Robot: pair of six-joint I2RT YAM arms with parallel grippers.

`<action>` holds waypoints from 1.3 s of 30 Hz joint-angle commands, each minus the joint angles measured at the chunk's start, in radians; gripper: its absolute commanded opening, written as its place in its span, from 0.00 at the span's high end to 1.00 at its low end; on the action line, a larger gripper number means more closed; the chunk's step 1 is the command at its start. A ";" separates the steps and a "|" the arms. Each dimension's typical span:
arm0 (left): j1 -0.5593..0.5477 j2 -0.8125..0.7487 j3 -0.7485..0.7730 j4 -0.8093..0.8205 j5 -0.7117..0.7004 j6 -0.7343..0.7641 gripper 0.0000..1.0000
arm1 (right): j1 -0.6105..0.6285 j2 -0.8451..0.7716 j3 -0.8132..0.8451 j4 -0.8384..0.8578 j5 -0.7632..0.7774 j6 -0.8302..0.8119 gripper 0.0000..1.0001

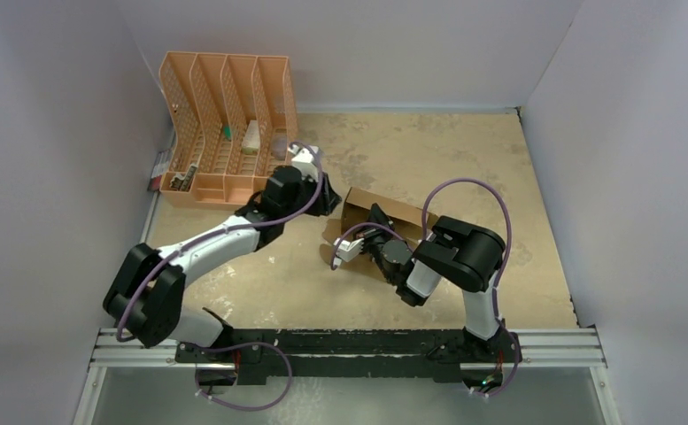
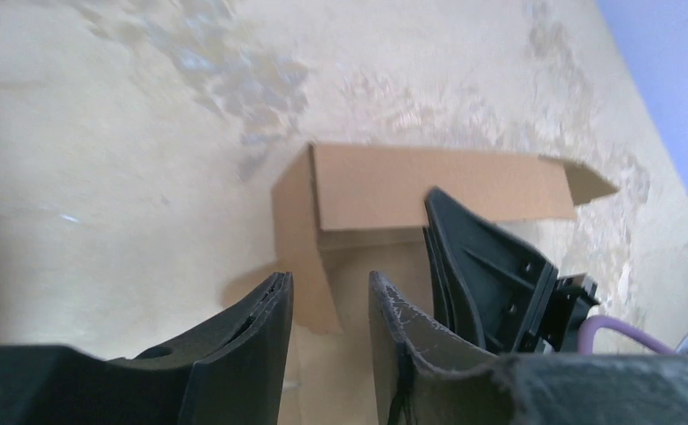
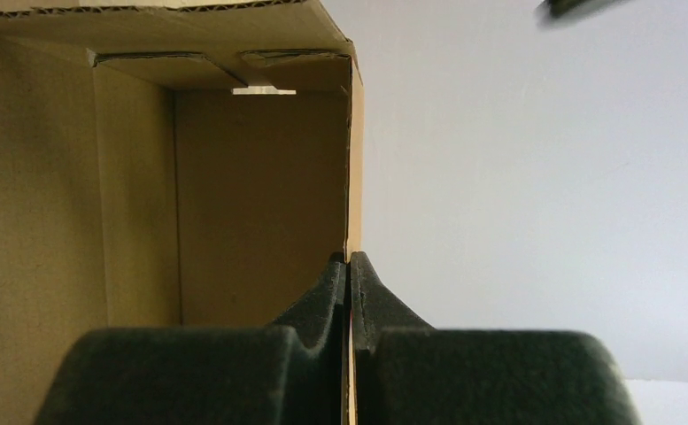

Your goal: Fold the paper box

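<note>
The paper box (image 1: 391,209) is brown cardboard, partly raised, with walls upright on the tan table. My right gripper (image 1: 377,218) reaches into it; in the right wrist view that gripper (image 3: 349,258) is shut on the edge of one box wall (image 3: 260,204). My left gripper (image 1: 328,200) sits just left of the box. In the left wrist view its jaws (image 2: 329,278) stand apart with nothing between them, and the box's near end flap (image 2: 300,239) lies just beyond the tips. The right gripper's black fingers (image 2: 477,261) show inside the box (image 2: 437,186).
An orange slotted file organiser (image 1: 225,124) with small items stands at the back left, close behind the left arm. Pale walls enclose the table on three sides. The metal rail (image 1: 349,345) carrying both arm bases runs along the near edge.
</note>
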 commanded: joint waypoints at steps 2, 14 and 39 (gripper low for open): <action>0.128 -0.107 0.030 -0.016 0.069 0.131 0.60 | 0.007 0.002 -0.022 0.126 -0.017 0.030 1.00; 0.133 0.104 0.101 -0.139 0.270 0.363 0.45 | 0.007 -0.038 -0.017 0.073 -0.039 0.062 1.00; 0.063 0.180 -0.120 0.442 0.194 0.266 0.39 | 0.014 -0.050 -0.026 0.039 -0.065 0.081 1.00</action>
